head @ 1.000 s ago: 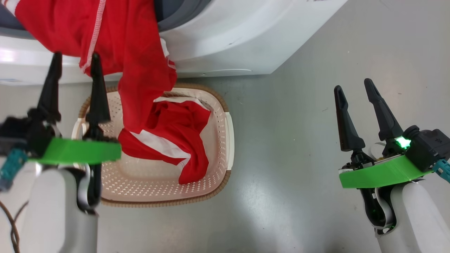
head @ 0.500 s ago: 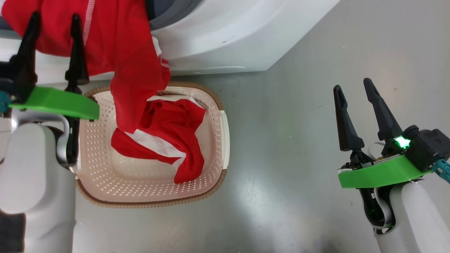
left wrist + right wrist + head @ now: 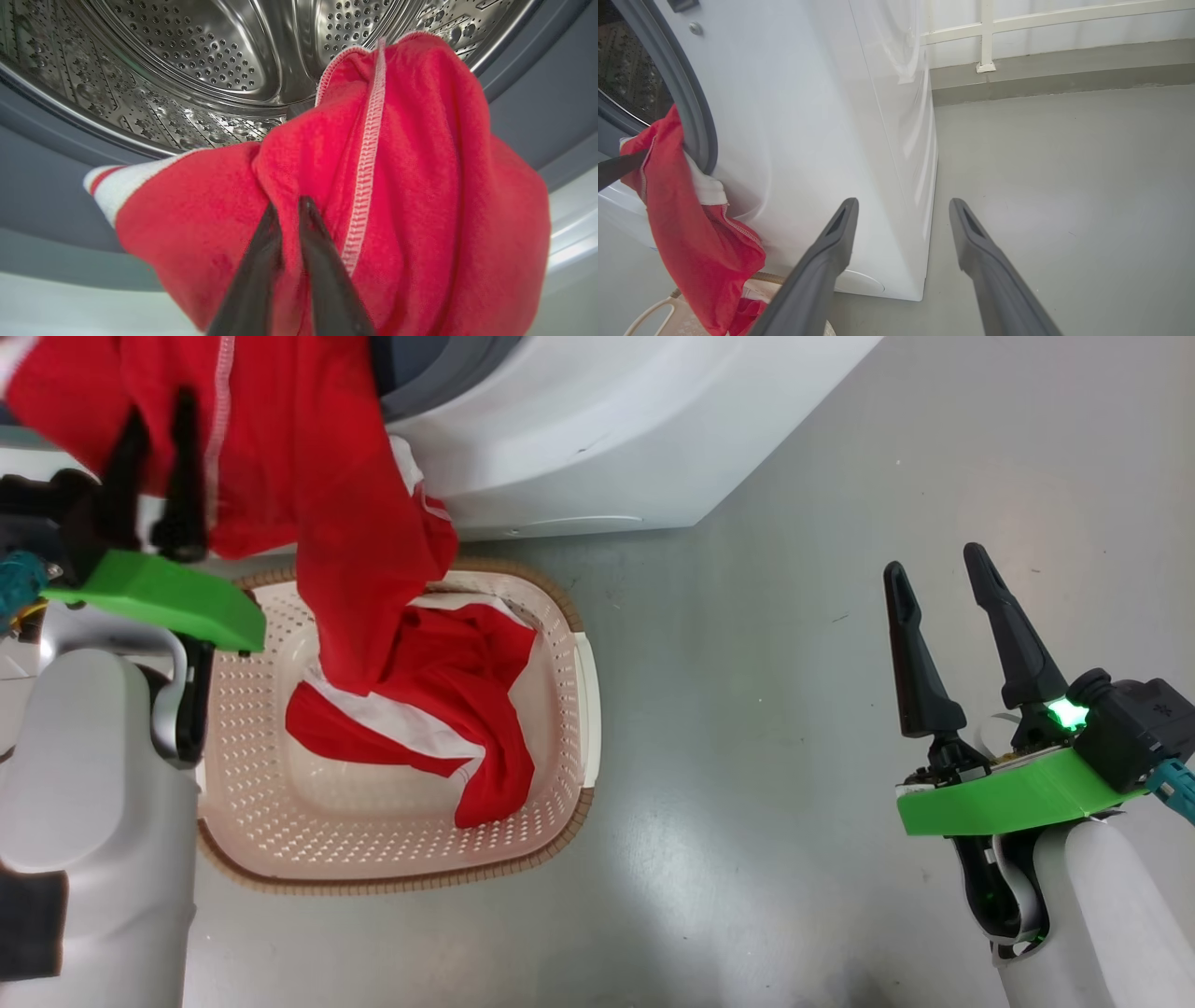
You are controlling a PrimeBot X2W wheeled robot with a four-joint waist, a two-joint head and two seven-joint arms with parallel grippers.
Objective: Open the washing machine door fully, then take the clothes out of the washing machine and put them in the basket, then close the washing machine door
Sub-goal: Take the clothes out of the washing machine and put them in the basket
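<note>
The left gripper (image 3: 289,203) has its two dark fingers squeezed nearly together, with a fold of the red garment (image 3: 420,163) pinched between the tips. Right behind the finger bases sits the green wrist plate (image 3: 159,597), and the pale left forearm (image 3: 93,803) runs back from there. The right gripper (image 3: 934,560) is just hanging out with its fingers spread in a wide V, both leaning the same way. A little green light (image 3: 1069,714) glows at the base of one finger, with the pale right forearm (image 3: 1111,915) behind it.
</note>
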